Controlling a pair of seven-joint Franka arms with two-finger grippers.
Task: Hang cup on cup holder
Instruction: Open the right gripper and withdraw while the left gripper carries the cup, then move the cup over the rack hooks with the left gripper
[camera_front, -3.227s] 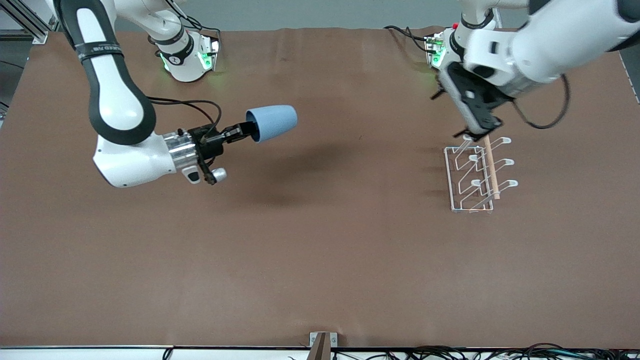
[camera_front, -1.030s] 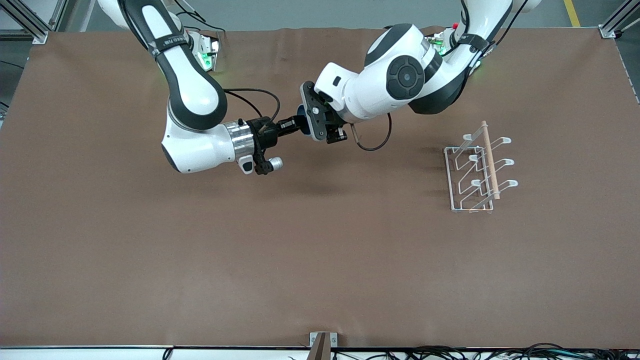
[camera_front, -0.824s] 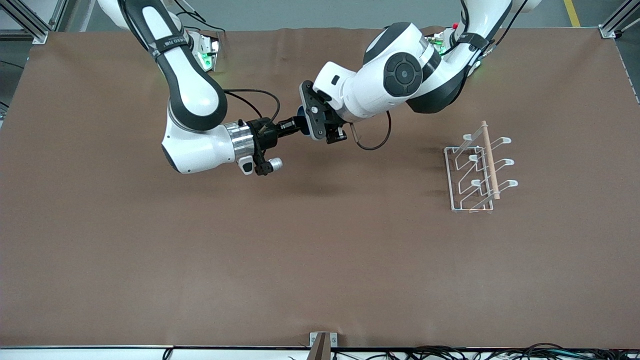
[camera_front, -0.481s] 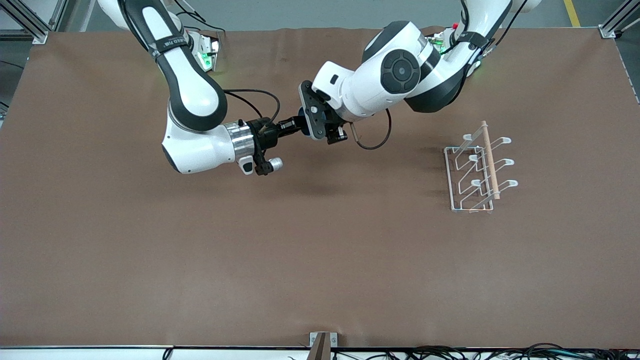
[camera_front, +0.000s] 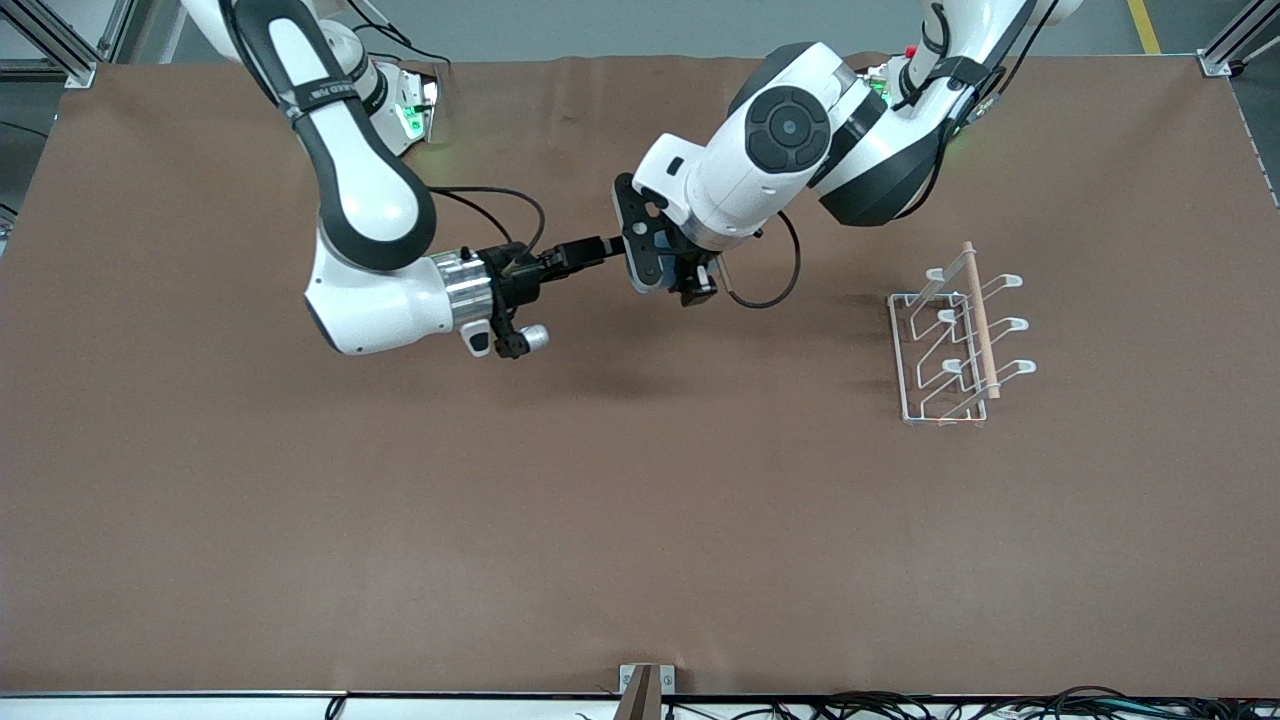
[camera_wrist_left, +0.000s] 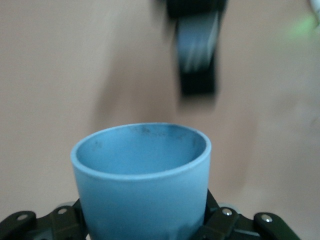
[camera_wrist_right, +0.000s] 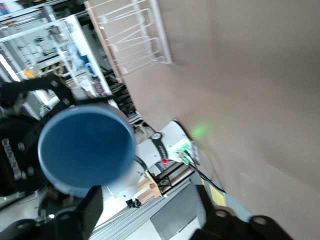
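Observation:
The blue-grey cup (camera_front: 647, 278) is held in the air over the table's middle by my left gripper (camera_front: 660, 275), which is shut on its lower body. In the left wrist view the cup (camera_wrist_left: 142, 185) fills the space between the left gripper's (camera_wrist_left: 145, 222) fingers, its mouth pointing up in the picture. My right gripper (camera_front: 605, 244) is open and empty, just off the cup's mouth. The right wrist view looks into the cup (camera_wrist_right: 85, 150) past the right gripper's (camera_wrist_right: 155, 212) spread fingers. The white wire cup holder (camera_front: 950, 345) stands bare toward the left arm's end of the table.
The holder's light wooden rod (camera_front: 980, 320) runs across its top, with looped prongs on both sides. The rack also shows in the right wrist view (camera_wrist_right: 132, 35). A blurred finger of the right gripper (camera_wrist_left: 197, 55) shows in the left wrist view. Brown table cover (camera_front: 640, 500) spreads all round.
The right gripper has let go of the cup's rim and drawn back toward its own end. The left gripper now holds the cup alone and has shifted slightly toward the cup holder.

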